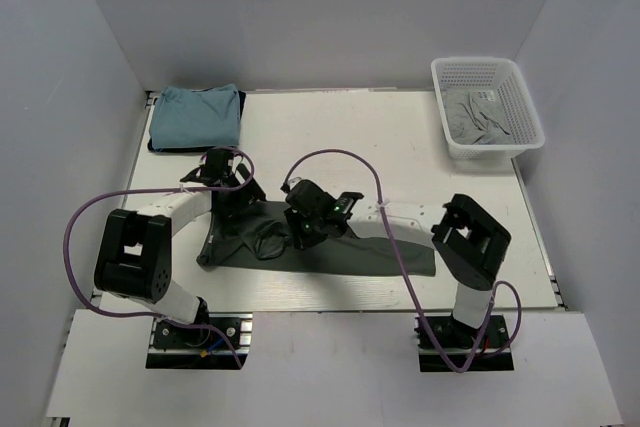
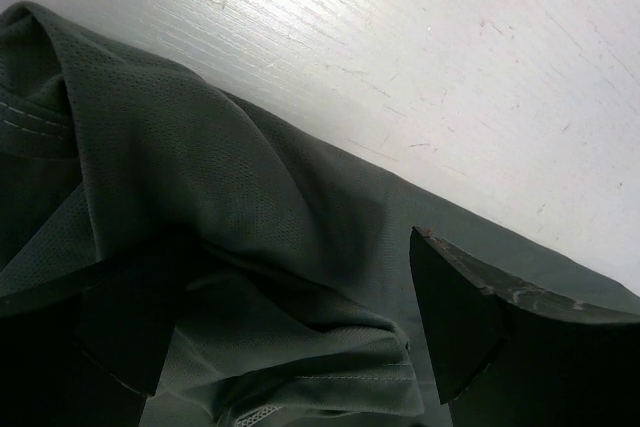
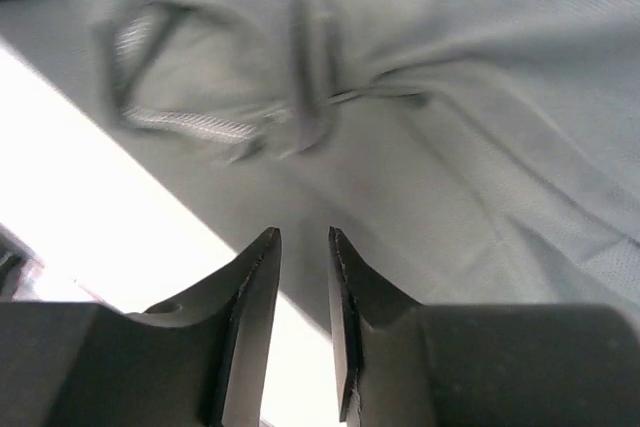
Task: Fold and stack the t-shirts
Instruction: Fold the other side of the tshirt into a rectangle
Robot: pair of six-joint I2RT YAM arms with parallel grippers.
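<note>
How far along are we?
Done: the teal-blue t-shirt lies folded, far left. In hand: the dark grey-green t-shirt lies rumpled under the left end effector and right end effector, neither gripping it. Left: grey cloth in the white basket.

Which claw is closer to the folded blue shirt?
Left. The left claw is close in front of the folded blue shirt, over the left end of the dark shirt; the right claw is farther right, over its middle.
</note>
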